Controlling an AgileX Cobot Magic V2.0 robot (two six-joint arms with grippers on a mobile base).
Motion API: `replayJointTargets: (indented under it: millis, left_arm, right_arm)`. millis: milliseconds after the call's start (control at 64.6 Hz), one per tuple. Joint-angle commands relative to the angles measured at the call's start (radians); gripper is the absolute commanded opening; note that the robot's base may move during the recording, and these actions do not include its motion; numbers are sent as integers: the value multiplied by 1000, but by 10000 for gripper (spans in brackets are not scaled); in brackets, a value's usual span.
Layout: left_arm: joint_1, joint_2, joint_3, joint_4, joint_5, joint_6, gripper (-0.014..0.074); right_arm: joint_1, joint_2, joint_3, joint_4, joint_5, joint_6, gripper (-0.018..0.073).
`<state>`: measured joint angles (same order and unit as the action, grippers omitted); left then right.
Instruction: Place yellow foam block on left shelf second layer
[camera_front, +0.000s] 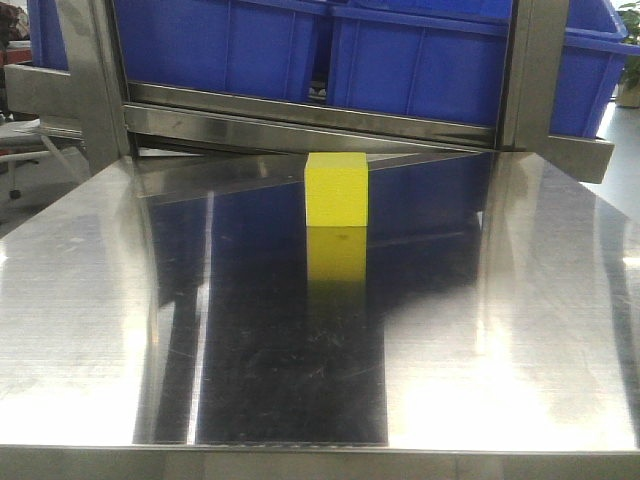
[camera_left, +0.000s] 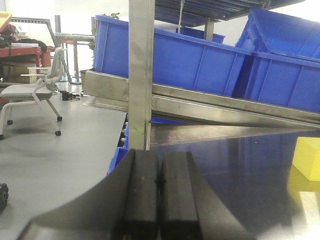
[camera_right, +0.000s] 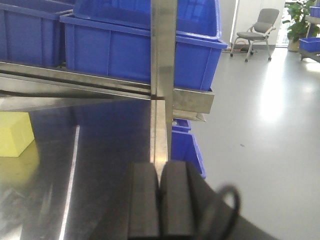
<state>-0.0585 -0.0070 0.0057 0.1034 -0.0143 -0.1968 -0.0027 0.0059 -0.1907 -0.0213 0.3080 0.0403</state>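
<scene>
Nearest my left wrist camera, item one: the left claw, black pads pressed flat together at the bottom centre of the frame, with nothing between them. Item two: the right claw, likewise closed pad to pad and holding nothing, at the bottom centre of its own view, with a blurred dark cable loop just to its lower right. Item three: the yellow foam block, a plain cube standing square on the polished steel surface, at the centre of the front view near the far edge, with its yellow reflection directly below it in the metal. I find the block again cut off by the right edge of the left wrist view, and the block cut off by the left edge of the right wrist view; it is well apart from both claws and touched by neither. Item four: a sloping steel rail crossing the frame just behind the block, with blue bins sitting on it and filling the top of the front view. Item five: steel uprights; one upright rises straight above the left claw, another upright above the right claw. Item six, background: a wheeled chair at the left of the left wrist view, a second chair and a potted plant at the upper right of the right wrist view.
</scene>
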Motion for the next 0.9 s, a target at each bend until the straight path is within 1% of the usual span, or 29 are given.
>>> replayJointTargets:
  millis: [0, 108, 232, 372, 495, 557, 635, 712, 774, 805, 882]
  left_arm:
    - [-6, -20, 26, -4, -90, -5, 136]
    - [-6, -20, 26, -4, -90, -5, 136]
    - [-6, -20, 26, -4, -90, -5, 136]
    - [-6, -20, 26, -4, -90, -5, 136]
    - [-6, -20, 26, -4, -90, -5, 136]
    - [-6, -20, 26, -4, -90, -5, 136]
    - [-6, -20, 26, -4, -90, -5, 136]
    - [-6, -20, 26, -4, -90, -5, 136]
    - [-6, -20, 26, -4, -90, -5, 136]
    - [-6, -20, 26, -4, -90, -5, 136]
    - [-6, -20, 26, -4, -90, -5, 136]
  right_arm:
    - [-5, 63, -82, 0, -18, -6, 57]
    - [3, 154, -141, 0, 9, -15, 57]
    - [41, 270, -199, -21, 11, -17, 57]
    - [137, 439, -259, -97, -14, 1, 57]
    - [219, 576, -324, -107, 7, 31, 57]
    - [261, 659, -369, -107, 38, 47, 57]
    - [293, 755, -425, -107, 89, 61, 57]
    - [321, 865, -497, -107, 177, 92, 62]
    - [333, 950, -558, -107, 242, 117, 101]
    - [341, 997, -592, -107, 274, 126, 148]
    - [358, 1084, -661, -106, 334, 137, 304]
